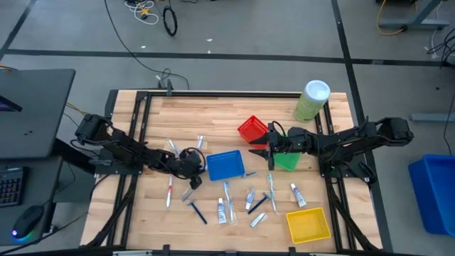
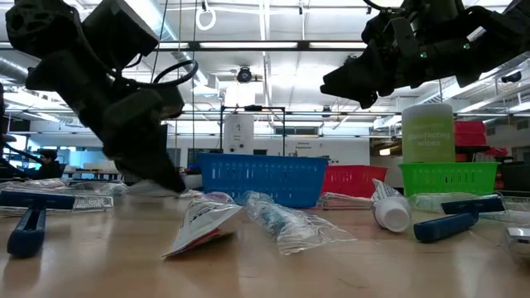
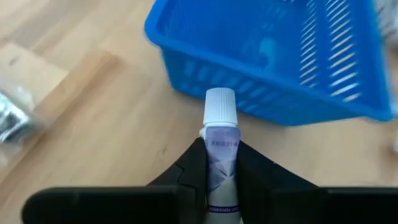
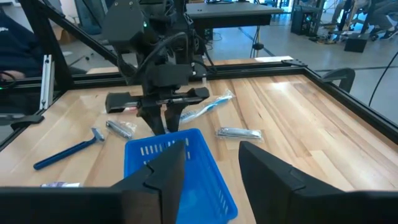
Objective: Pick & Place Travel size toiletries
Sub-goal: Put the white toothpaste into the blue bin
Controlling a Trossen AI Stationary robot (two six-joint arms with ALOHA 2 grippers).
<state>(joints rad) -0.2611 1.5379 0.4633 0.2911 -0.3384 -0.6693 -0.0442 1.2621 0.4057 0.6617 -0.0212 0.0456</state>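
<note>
My left gripper (image 1: 190, 163) is low over the table at the left wall of the blue basket (image 1: 225, 165) and is shut on a small white tube (image 3: 221, 134) with a white cap. My right gripper (image 1: 264, 151) is open and holds nothing. It hangs high (image 2: 352, 83) between the red basket (image 1: 252, 130) and the green basket (image 1: 287, 161), and its wrist view looks over the blue basket (image 4: 180, 171). Other toiletries lie flat on the table: tubes (image 1: 222, 211) (image 1: 297, 194), razors (image 1: 197, 211), toothbrushes (image 1: 170, 190) (image 1: 228, 192). My left gripper pinches the tube's flat body (image 3: 221, 158) between its two fingers, just behind the neck. The tube lies along the fingers, and its cap (image 3: 220, 106) sticks out past the fingertips toward the blue basket's wall (image 3: 261, 102). Whether the tube is clear of the table I cannot tell.
A yellow basket (image 1: 308, 224) sits near the table's near right corner. A big pale-green cylinder (image 1: 311, 100) with a white lid stands at the far right. Wrapped items (image 2: 281, 222) and a razor (image 2: 451, 223) lie close to the near edge. Bare wood shows at the far left.
</note>
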